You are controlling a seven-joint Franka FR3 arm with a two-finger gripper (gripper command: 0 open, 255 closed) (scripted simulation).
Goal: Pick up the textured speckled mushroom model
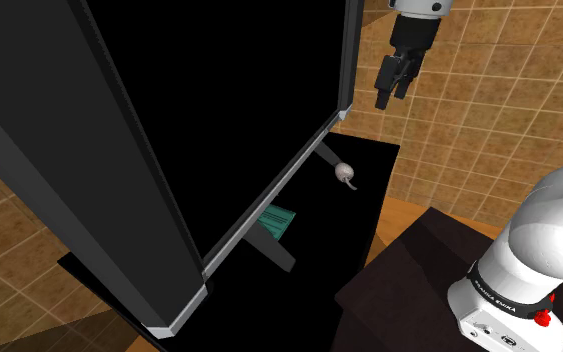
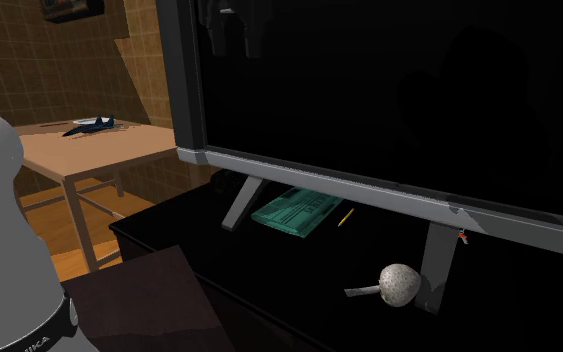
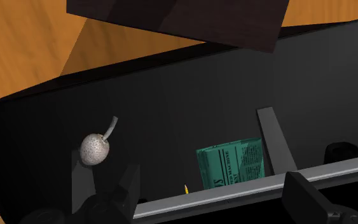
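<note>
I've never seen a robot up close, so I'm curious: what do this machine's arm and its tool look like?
The arm has smooth, rounded white shells with a dark band at a joint, carrying small white lettering, and a small red button beside it. Its tool is all black and blocky, ending in two straight fingers.

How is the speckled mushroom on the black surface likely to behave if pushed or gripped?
The mushroom lies on its side with a rounded cap, so a nudge would probably roll or pivot it. Its stem looks thin, likely a poor hold; clasping the cap seems safer. The speckled surface looks rough, so perhaps not slippery.
</note>
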